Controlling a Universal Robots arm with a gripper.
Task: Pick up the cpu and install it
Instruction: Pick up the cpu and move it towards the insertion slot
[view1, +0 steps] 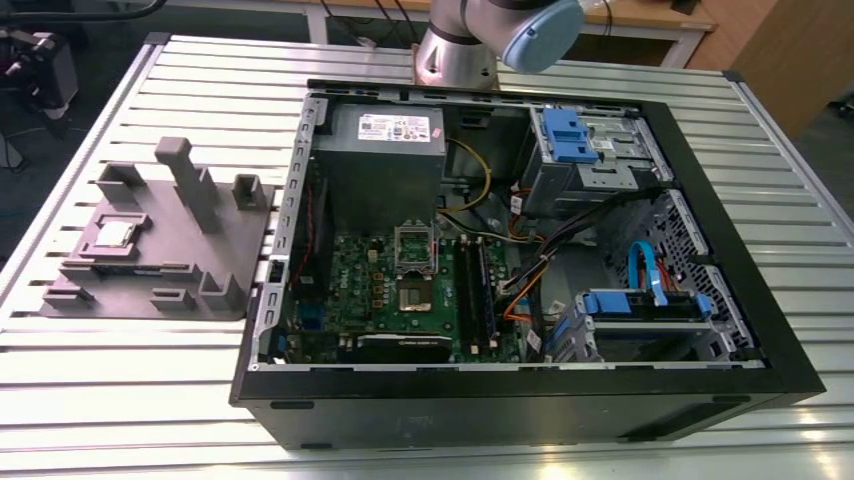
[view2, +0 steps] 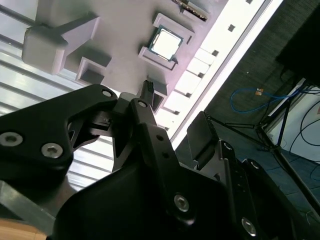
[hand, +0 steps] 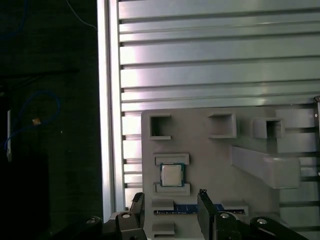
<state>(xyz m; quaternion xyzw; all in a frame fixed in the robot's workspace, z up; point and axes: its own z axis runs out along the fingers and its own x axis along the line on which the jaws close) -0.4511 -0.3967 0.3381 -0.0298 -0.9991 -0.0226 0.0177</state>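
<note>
The cpu (hand: 171, 175) is a small square chip with a silver top. It lies flat in a shallow seat of the grey plastic fixture (hand: 210, 155), between two low ridges. My gripper (hand: 171, 207) hovers some way above the fixture, open, its two black fingers standing a little to one side of the chip with nothing between them. The second wrist view shows the same chip (view2: 166, 42) beyond my gripper (view2: 175, 112). In the exterior view the cpu (view1: 114, 235) sits on the fixture (view1: 160, 250) at that view's left, and the motherboard (view1: 400, 290) lies inside the open computer case (view1: 534, 400).
A tall grey post rises from the fixture close to the chip. A thin blue-edged strip (hand: 185, 210) lies in a slot beside the cpu's seat. The ribbed metal table's edge (hand: 107, 125) runs near the fixture, with dark floor and cables beyond. The arm's base (view1: 461, 55) stands behind the case.
</note>
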